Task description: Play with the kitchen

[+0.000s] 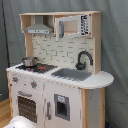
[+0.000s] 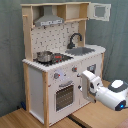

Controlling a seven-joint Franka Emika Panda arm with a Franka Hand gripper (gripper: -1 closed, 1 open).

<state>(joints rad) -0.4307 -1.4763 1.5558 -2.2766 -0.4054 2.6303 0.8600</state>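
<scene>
1 tall white and light-wood toy kitchen [image 2: 60, 60] is standing on a wooden floor in both exterior views, filling most of each picture in front of a grey backdrop. In the second exterior view the white robot arm [image 2: 111, 94] is reaching in from the second exterior view's lower right, and its gripper [image 2: 86, 78] is pointing at the kitchen's front panel, just beside the oven door [image 2: 65, 95] and level with the row of knobs. Whether the gripper is touching the panel is not clear, but it is open. The kitchen is lying to the second exterior view's left of the gripper and rising well above it.

On the counter a small metal pot [image 2: 44, 56] is sitting on the black stove top [image 2: 56, 58], with the grey sink [image 2: 80, 50] and curved black faucet [image 2: 75, 39] beside it. A grey range hood [image 2: 49, 21] is hanging above the stove.

In the first exterior view only a pale rounded part of the arm is showing at the bottom edge, below the oven door.
</scene>
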